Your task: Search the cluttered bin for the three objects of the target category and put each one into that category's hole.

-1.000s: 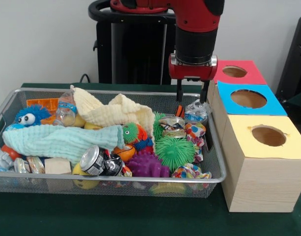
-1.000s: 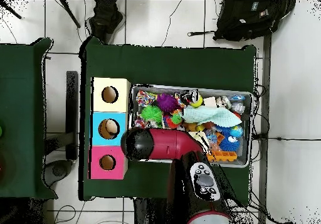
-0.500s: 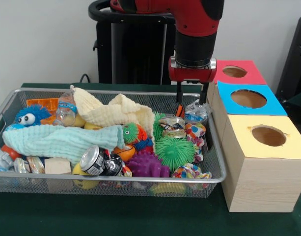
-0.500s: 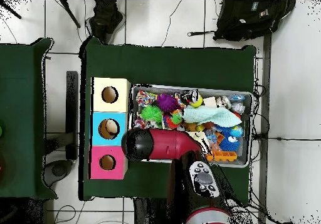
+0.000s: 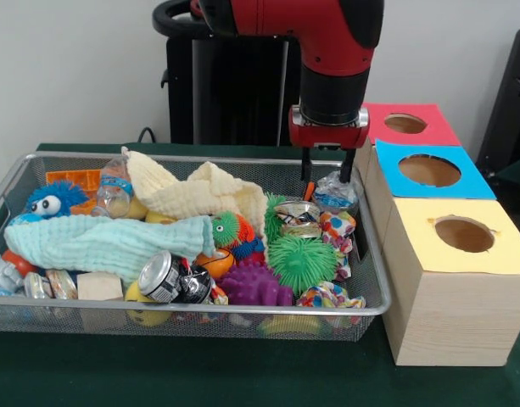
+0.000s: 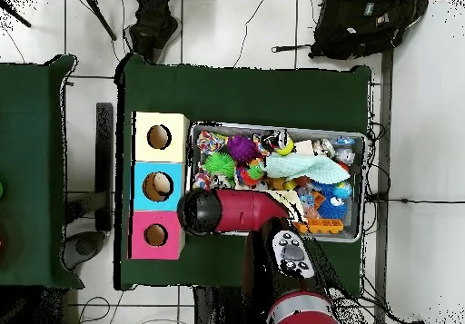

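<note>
Red and black, the arm comes down at the bin's [image 5: 158, 307] end next to the boxes, and its gripper [image 5: 327, 178] hangs with the jaws spread apart and nothing between them. In the front view a crumpled clear bottle [image 5: 334, 195] lies directly under the jaws, just below the tips; I cannot tell if they touch it. I judge this bottle to be the thing wanted now. It is crushed, so its long axis is hard to read, but it seems to run across the jaws' gap and not along it, which suits a straight descent. A squashed can [image 5: 298, 216] lies beside the bottle, lower and nearer the camera. A second bottle [image 5: 115, 191] lies well apart from the jaws, at the bin's other end. I count two bottles for certain, two cloths, and three boxes with one hole each: red [image 5: 405, 124], blue [image 5: 429, 170] and yellow [image 5: 463, 234]. The red and blue holes are nearest the jaws. In the overhead view the arm [image 6: 227, 210] covers the gripper and the bottle, so the jaws cannot be seen there; the three boxes stand in a row just beside the bin [image 6: 363, 139].
</note>
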Controlling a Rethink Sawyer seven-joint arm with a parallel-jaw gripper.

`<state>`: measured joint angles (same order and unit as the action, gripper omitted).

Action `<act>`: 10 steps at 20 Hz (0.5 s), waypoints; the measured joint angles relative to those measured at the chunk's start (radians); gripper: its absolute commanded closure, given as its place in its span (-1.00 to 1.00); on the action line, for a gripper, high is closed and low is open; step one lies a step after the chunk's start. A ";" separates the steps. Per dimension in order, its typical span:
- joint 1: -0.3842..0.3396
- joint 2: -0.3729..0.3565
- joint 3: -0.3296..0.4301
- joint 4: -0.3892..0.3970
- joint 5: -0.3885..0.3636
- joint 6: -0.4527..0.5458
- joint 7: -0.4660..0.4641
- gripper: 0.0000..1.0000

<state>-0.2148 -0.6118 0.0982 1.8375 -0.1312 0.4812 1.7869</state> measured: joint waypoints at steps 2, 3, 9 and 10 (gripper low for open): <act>0.000 0.004 0.000 0.000 -0.007 -0.006 0.000 -1.00; 0.000 0.006 0.000 0.000 -0.010 -0.010 0.000 -1.00; -0.010 0.009 0.001 0.004 -0.018 -0.039 0.000 1.00; -0.011 0.009 0.001 0.005 -0.018 -0.043 0.000 1.00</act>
<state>-0.2260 -0.6027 0.0993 1.8424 -0.1488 0.4387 1.7869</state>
